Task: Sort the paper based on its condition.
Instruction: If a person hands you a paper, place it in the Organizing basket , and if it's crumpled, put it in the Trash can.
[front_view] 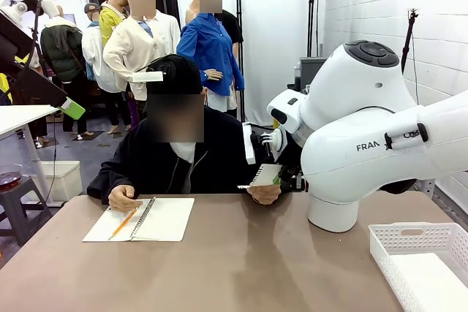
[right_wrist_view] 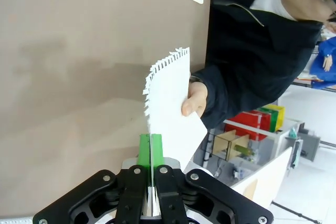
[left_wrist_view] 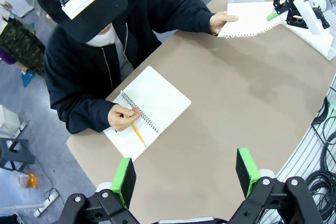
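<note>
Loose sheet of paper [right_wrist_view: 170, 106]: held in the air above the far right part of the table [front_view: 241, 268], not resting on it. Thin, white, flat and uncreased as far as visible; one long edge ragged with torn spiral holes. In the right wrist view its long axis runs straight out from the right gripper [right_wrist_view: 150, 148] toward the person, ragged edge on the table side.

Key relation: the sheet is pinched at both ends. Right gripper jaws are fully together on the near edge, the green pads [right_wrist_view: 144, 150] pressed flat with the paper between them. The person's hand [right_wrist_view: 194, 100] clasps the opposite end, thumb on top. So the sheet bridges gripper and hand; the coming move, I judge, depends on the hand letting go before the arm pulls away, else a thin sheet like this may tear at the perforated edge.

Left wrist view confirms: the same sheet [left_wrist_view: 249, 19] spans between hand and right gripper near the table's far right corner.

Left gripper [left_wrist_view: 186, 174]: jaws wide apart, nothing between them, hanging high above the near edge of the table, well apart from the paper. The right arm is clearly the nearer one.

Outward: white perforated plastic basket [front_view: 420, 257] at the near right corner of the table, rigid, lattice walls; likely destination for one sort class. Open spiral notebook [front_view: 142, 218] at the far left, blank pages, wire binding, with the person's other hand [front_view: 123, 199] and an orange pencil [front_view: 124, 222] on it. Table top is matte brown, smooth.
</note>
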{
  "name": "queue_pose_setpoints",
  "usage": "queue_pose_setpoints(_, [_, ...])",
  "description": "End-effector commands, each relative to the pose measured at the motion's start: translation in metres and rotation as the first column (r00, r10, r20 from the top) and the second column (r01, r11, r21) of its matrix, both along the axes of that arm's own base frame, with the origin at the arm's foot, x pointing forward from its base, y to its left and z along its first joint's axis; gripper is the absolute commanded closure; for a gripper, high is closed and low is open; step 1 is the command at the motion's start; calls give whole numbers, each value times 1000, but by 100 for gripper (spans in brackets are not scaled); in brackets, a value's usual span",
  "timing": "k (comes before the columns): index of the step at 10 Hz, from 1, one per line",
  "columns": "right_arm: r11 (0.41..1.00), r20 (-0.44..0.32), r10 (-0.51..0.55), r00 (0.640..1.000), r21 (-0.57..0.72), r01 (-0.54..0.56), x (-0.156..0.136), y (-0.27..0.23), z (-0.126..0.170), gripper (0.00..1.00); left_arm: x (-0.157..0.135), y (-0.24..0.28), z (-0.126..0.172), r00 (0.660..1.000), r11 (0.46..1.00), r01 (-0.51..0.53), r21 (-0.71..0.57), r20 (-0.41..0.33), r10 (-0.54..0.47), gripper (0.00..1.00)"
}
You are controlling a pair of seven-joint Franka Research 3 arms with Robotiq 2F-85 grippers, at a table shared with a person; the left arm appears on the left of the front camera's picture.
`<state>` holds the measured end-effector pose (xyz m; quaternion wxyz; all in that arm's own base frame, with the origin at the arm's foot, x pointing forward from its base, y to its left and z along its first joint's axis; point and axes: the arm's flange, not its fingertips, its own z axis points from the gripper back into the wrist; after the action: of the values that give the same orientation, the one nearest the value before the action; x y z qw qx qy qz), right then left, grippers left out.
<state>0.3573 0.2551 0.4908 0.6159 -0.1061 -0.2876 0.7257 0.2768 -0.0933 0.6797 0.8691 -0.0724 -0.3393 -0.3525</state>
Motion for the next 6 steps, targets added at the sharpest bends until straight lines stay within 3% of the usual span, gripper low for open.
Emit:
queue_pose_setpoints(1, [1000, 31, -1, 1000, 26, 0, -3, -2, 12, 100, 0, 0, 0, 1000, 1000, 0, 1, 1, 0, 0])
queue_pose_setpoints(2, [995, 145, -64, 987, 88, 52, -7, -5, 19, 100, 0, 0, 0, 1000, 1000, 0, 1, 1, 0, 0])
queue_pose_setpoints(3, [993, 209, -100, 973, 85, 83, -12, -11, 28, 100, 0, 0, 0, 1000, 1000, 0, 1, 1, 0, 0])
queue_pose_setpoints(6, [990, 330, -140, 933, 39, 135, -33, -35, 47, 100, 0, 0, 0, 1000, 1000, 0, 1, 1, 0, 0])
